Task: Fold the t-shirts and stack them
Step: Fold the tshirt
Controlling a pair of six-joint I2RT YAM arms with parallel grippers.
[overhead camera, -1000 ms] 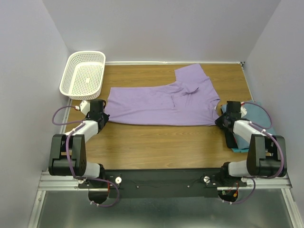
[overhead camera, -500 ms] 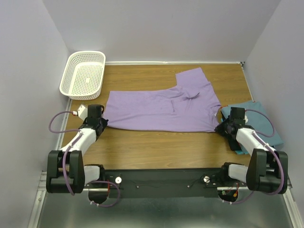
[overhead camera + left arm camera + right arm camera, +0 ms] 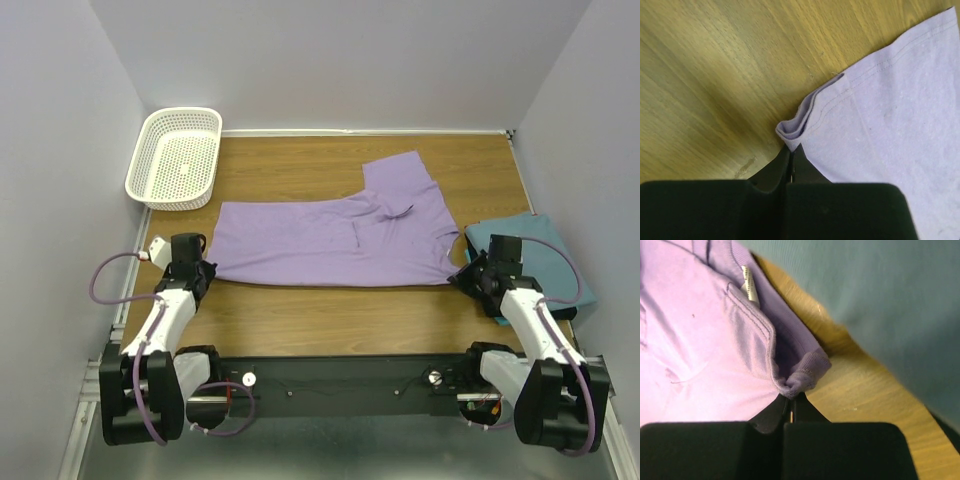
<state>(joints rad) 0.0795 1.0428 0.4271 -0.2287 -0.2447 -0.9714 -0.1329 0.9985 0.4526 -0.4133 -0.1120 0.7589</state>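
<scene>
The lavender-purple t-shirt (image 3: 330,238) lies spread across the middle of the wooden table, one short sleeve pointing to the back right. My left gripper (image 3: 205,272) is shut on its near left hem corner (image 3: 791,132). My right gripper (image 3: 462,275) is shut on the shirt's near right edge by the collar (image 3: 801,377), where a white label shows. The teal t-shirt (image 3: 540,262) lies folded at the right edge of the table, partly under my right arm; it also fills the upper right of the right wrist view (image 3: 880,300).
A white plastic mesh basket (image 3: 176,156) stands at the back left corner. Grey walls close in the table on the left, back and right. Bare wood (image 3: 330,315) lies between the shirt and the arm bases.
Both grippers have pulled back toward the near edge, dragging the purple shirt's near edge with them. The shirt has slid nearer and lies flatter.
</scene>
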